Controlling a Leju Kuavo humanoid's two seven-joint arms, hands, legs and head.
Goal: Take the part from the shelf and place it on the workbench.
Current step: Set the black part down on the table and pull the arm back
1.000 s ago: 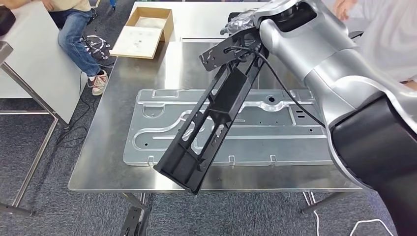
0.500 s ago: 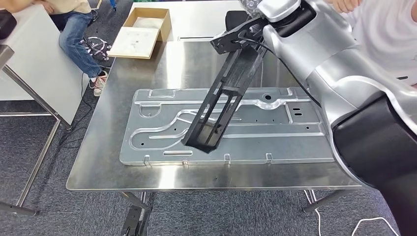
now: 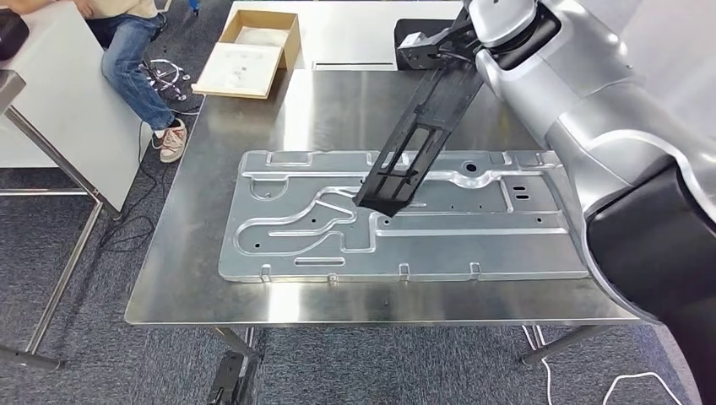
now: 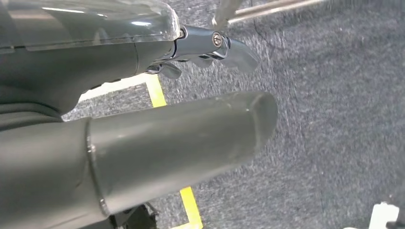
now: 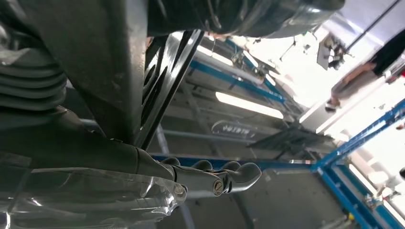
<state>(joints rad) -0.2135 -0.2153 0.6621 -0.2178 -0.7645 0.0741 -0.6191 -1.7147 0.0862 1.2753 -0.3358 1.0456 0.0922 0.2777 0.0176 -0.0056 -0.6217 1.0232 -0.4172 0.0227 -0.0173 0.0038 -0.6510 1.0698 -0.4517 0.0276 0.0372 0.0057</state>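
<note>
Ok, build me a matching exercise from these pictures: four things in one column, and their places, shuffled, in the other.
Things:
1. black frame part
2. stamped metal panel
3. cardboard box
4. left hand

Places:
A. lying flat on the steel workbench
B. hanging above grey carpet
C. beyond the workbench's far left corner
D. held tilted in the right hand

Pairs: 1-D, 2-A, 3-C, 4-B
</note>
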